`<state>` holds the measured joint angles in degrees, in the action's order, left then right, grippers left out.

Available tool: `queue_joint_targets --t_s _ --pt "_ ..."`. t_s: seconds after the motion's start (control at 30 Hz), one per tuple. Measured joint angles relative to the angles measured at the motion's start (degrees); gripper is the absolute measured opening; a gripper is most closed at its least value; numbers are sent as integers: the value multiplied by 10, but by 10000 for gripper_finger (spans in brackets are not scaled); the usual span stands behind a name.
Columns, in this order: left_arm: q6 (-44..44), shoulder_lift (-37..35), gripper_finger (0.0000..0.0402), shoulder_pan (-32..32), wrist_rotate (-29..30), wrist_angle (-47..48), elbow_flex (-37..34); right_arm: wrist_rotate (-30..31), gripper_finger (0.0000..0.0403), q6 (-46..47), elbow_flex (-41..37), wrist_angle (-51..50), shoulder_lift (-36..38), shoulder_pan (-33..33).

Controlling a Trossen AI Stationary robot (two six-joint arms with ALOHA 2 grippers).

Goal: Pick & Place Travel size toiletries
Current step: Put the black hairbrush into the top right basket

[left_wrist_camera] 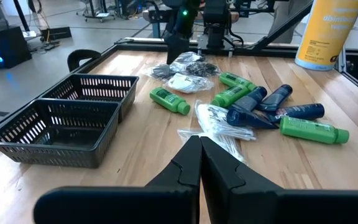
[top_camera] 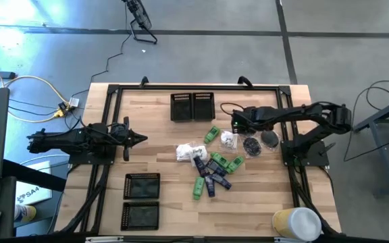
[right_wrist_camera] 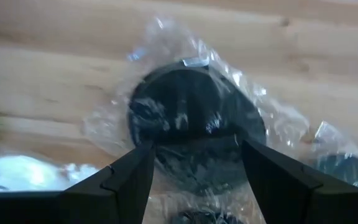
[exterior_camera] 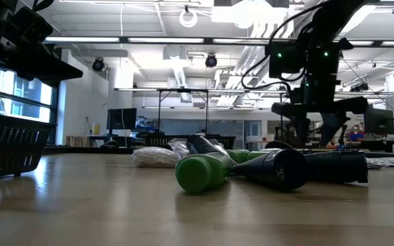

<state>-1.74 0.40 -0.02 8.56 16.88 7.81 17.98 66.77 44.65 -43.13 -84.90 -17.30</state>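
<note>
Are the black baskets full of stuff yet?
No, all four black mesh trays sit empty, while the tubes lie loose on the table.

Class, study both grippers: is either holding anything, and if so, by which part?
Nothing is held. The right gripper is open, its fingers on either side of a dark round piece in a clear bag, not closed on it. The left gripper is shut and empty, away from the pile.

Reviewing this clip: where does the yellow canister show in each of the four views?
High view: canister at the picture's lower right, at the table's near right corner.
Low view: not in it.
Left wrist view: upper right, standing beyond the tubes.
Right wrist view: not in it.
Shared landmark: the tube pile, seen in all but the right wrist view.
</note>
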Motion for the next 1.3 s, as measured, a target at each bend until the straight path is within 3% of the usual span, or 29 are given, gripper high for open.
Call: queue_joint_targets --t_s 0.2,0.67,0.9,1.17,1.3 --pt "4 0 0 0 2 0 0 -32 235 43 -31 -5 0 8" --pt "4 0 0 0 2 16 0 0 235 71 -35 -25 0 31" --pt "4 0 0 0 2 17 0 -19 235 33 -42 26 0 35" --pt "4 0 0 0 11 17 0 -41 235 -7 -42 -98 32 29" --pt "3 0 0 0 30 17 0 -58 235 -50 -42 -95 50 22"
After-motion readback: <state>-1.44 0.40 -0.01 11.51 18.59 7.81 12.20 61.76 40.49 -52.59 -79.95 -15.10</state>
